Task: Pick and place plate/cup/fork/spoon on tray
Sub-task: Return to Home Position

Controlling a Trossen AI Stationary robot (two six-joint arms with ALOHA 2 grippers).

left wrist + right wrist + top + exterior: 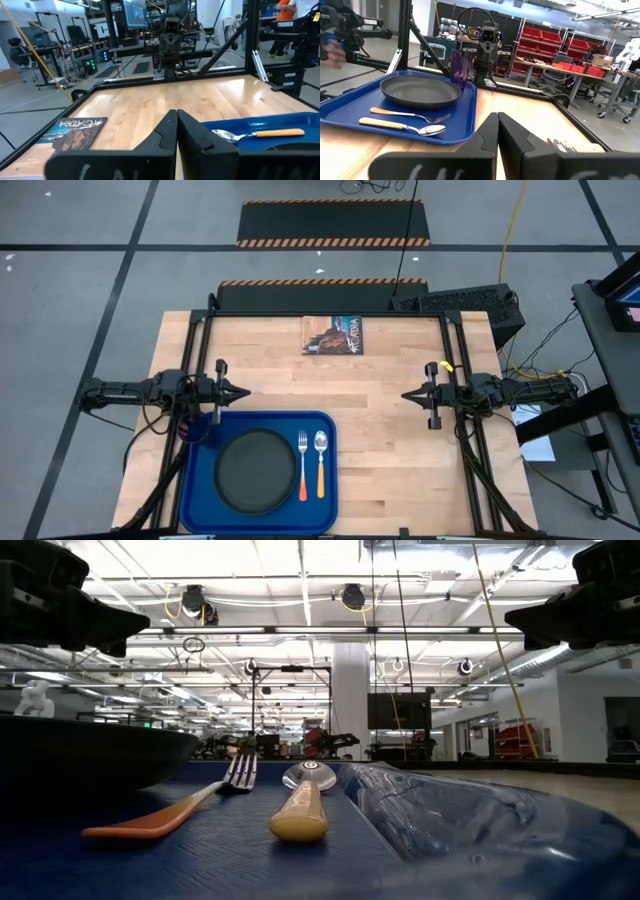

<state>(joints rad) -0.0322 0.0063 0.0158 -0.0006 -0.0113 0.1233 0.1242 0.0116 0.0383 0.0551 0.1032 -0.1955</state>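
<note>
The blue tray [195, 510] lies at the table's near left. On it rest the black plate [256, 470], the purple cup [201, 430] standing upright in its far left corner, the fork [302, 468] and the spoon [320, 465] side by side right of the plate. My left gripper [244, 393] is shut and empty, just beyond the tray's far edge. My right gripper [407, 394] is shut and empty over bare table at the right. The right wrist view shows the plate [420, 90], cup [459, 67], fork [410, 115] and spoon [402, 126] on the tray [465, 117].
A printed booklet [333, 335] lies flat at the table's far middle; it also shows in the left wrist view [75, 131]. Bare wood stretches between the two grippers and right of the tray. Black frame rails run along the table's left and right sides.
</note>
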